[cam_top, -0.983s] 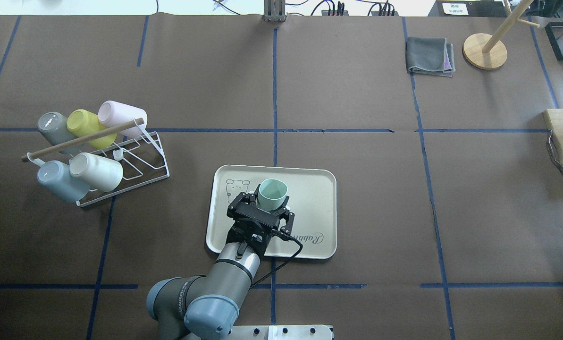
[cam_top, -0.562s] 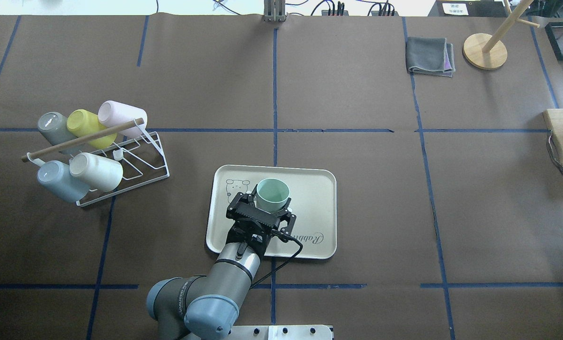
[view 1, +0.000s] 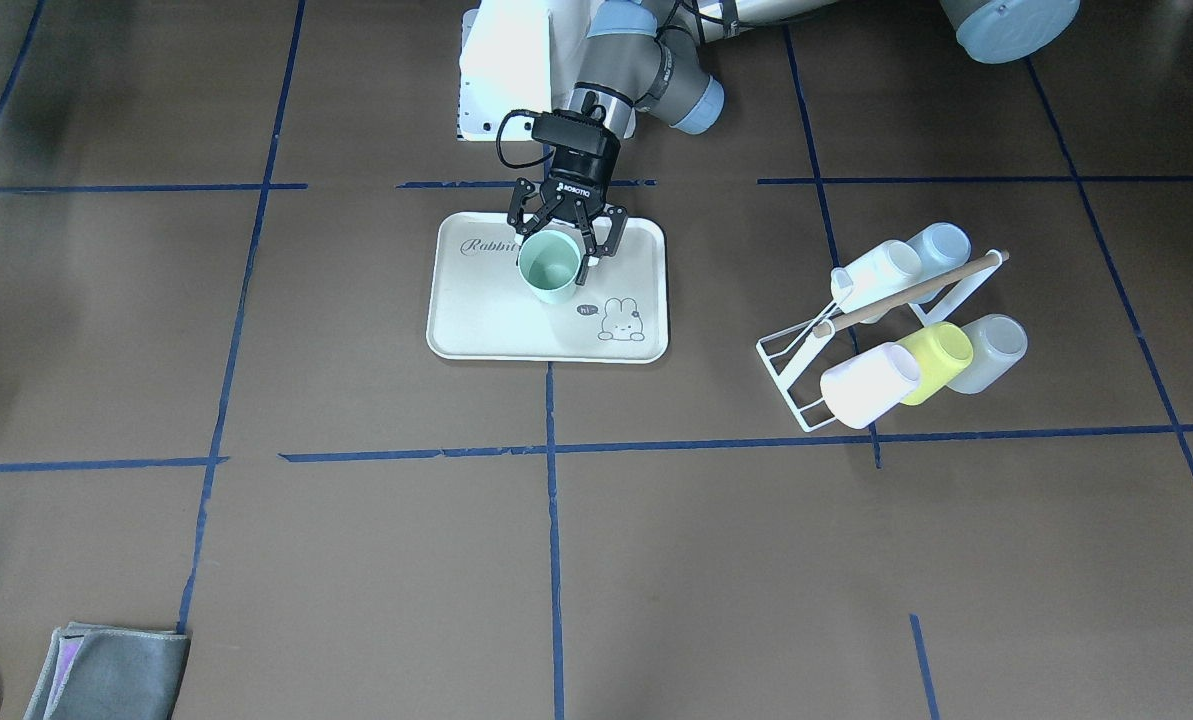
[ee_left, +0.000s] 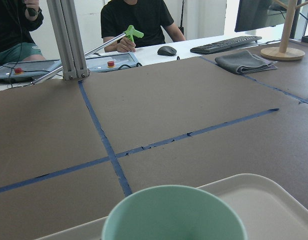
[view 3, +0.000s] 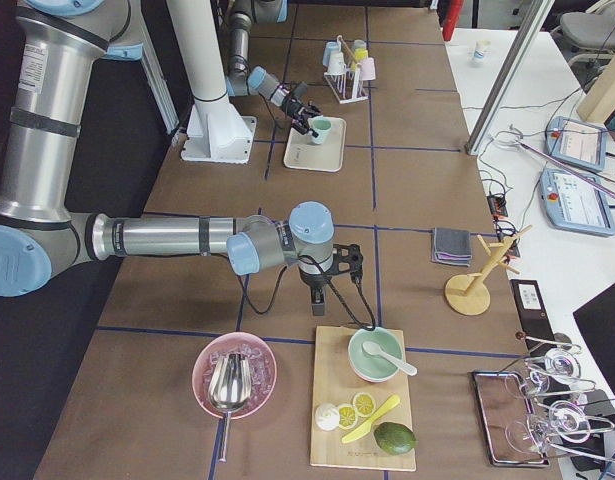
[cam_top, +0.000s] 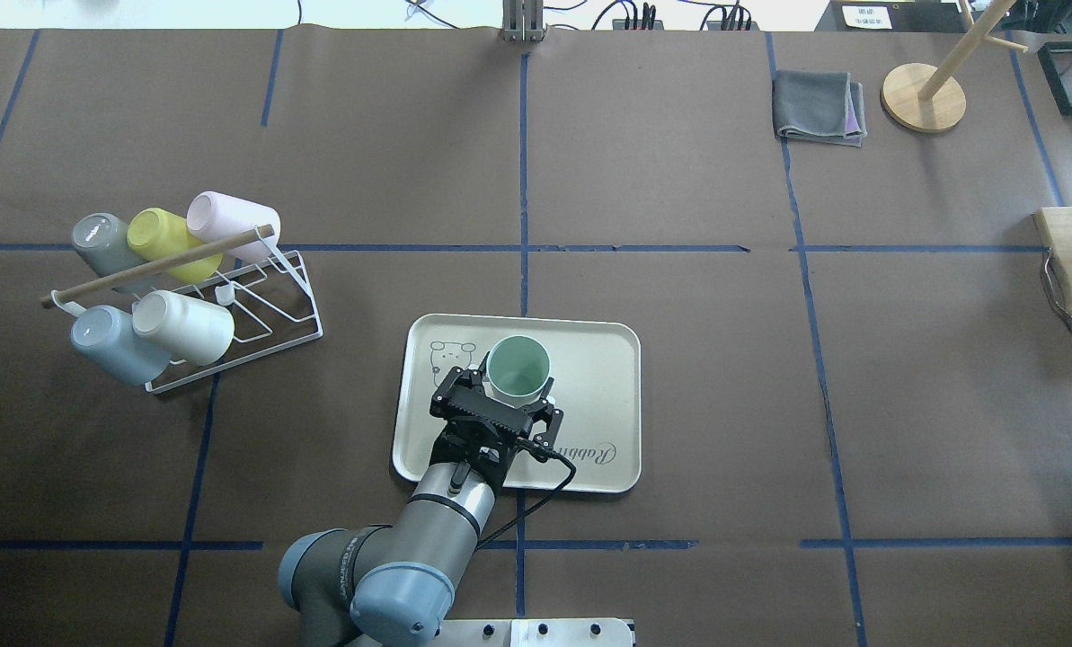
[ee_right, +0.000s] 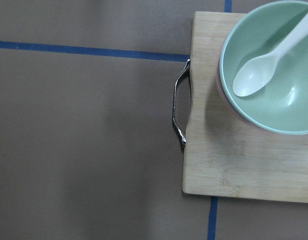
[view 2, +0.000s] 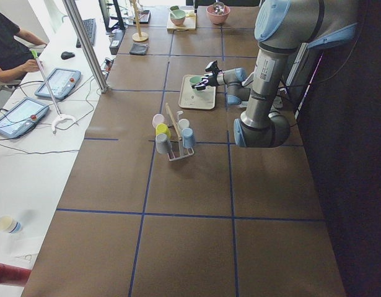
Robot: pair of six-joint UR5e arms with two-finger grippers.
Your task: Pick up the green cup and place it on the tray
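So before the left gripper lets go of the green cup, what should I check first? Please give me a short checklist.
1. The green cup is inside the rim of the tray: ok.
2. Cup upright, mouth up: ok.
3. The left gripper flanks the cup on opposite sides, so opening should free it: ok.
4. Cup base resting on the tray floor: ok.
5. The right gripper is far from the tray, above the wooden board: ok.
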